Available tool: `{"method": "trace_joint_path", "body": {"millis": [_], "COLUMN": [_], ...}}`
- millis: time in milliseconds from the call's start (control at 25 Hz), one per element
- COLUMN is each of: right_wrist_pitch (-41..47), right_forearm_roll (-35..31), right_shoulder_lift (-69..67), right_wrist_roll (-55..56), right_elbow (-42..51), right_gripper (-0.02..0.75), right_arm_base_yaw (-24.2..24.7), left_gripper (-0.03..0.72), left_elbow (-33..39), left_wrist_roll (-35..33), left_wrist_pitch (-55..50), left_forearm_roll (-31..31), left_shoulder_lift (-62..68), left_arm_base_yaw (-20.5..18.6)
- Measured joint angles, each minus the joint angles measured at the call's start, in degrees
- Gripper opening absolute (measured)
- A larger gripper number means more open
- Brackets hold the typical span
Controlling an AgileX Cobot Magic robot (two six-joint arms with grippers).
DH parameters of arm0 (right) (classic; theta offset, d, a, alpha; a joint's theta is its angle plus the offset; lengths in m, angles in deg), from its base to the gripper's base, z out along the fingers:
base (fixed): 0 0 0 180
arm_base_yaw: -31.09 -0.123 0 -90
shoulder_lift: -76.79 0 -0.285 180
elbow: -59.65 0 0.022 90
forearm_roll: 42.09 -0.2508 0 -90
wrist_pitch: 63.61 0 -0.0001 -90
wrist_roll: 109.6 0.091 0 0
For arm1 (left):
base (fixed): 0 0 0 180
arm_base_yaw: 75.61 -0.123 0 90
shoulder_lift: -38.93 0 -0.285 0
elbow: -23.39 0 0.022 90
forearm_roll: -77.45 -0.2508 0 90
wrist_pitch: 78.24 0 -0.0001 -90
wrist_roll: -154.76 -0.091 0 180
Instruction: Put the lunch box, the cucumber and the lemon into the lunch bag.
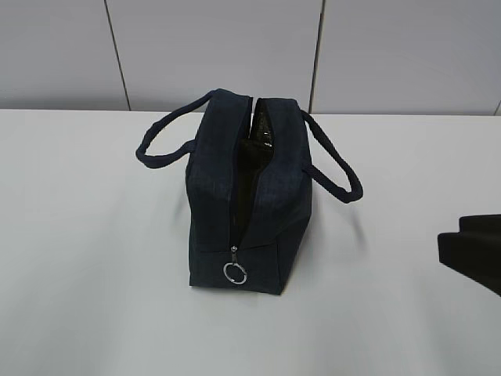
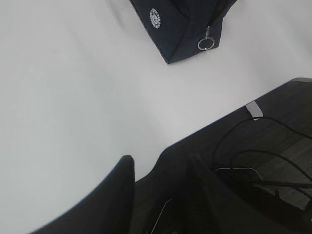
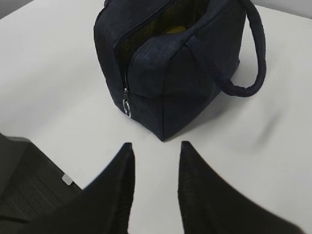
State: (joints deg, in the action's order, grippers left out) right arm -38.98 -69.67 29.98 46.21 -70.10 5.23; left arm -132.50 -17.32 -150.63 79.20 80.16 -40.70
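Now | lunch bag [image 3: 165,73] unzipped, just ahead of right tool [image 3: 155,156] | both tools released, empty

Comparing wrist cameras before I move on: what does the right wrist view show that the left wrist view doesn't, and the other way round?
Only the right wrist view looks into the unzipped lunch bag, where something yellow, probably the lemon, sits inside; it also shows a loop handle and the right gripper, open and empty.

Only the left wrist view shows a round white logo on the bag.

Both show the silver ring pull and the white table.
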Motion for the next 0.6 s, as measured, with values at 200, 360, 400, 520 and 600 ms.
{"method": "trace_joint_path", "body": {"millis": [200, 360, 400, 520, 600], "right_wrist_pitch": [-0.9, -1.3, -1.3, -1.4, -1.4], "right_forearm_roll": [-3.1, -4.6, -5.0, -5.9, -6.9], "right_shoulder_lift": [0.0, -0.2, -0.5, -1.8, -2.4], "right_wrist_roll": [-5.7, -6.2, -6.2, -6.4, -8.1], "right_elbow": [1.1, 1.1, 1.1, 1.1, 1.1], "right_gripper": [0.232, 0.232, 0.232, 0.232, 0.232], "right_arm_base_yaw": [0.0, 0.0, 0.0, 0.0, 0.0], "left_gripper": [0.237, 0.238, 0.238, 0.238, 0.238], "left_elbow": [5.0, 8.7, 9.7, 12.3, 13.2], "left_wrist_roll": [-1.2, -1.5, -1.6, -1.6, -1.6], "left_wrist_pitch": [0.0, 0.0, 0.1, 0.9, 1.8], "left_forearm_roll": [-0.3, -0.3, -0.3, -0.4, -0.2], "left_shoulder_lift": [-7.5, -12.3, -13.5, -16.0, -16.7], "left_arm_base_yaw": [0.0, 0.0, 0.0, 0.0, 0.0]}}
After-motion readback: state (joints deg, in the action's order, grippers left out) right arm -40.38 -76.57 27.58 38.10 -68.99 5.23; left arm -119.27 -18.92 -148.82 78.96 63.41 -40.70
